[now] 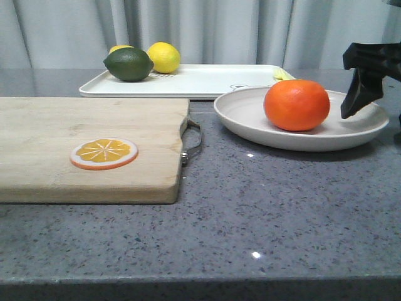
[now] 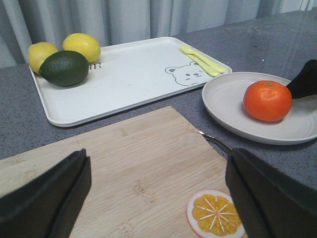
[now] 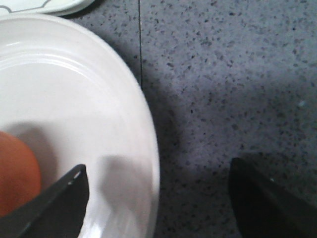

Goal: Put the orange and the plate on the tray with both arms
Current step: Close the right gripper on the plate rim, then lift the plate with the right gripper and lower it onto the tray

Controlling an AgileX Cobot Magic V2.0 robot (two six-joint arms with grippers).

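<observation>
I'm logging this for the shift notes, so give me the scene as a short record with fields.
orange: on the plate
plate: on the counter, beside the tray
tray: holds a lime, two lemons, a yellow fork
board: holds an orange slice
right claw: open, straddling the plate rim
left claw: open, above the board

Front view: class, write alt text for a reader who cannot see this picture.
An orange sits on a plate on a grey counter, with the right hand over the plate's edge. Behind is a tray with a lime and lemons; left, a cutting board.
</observation>
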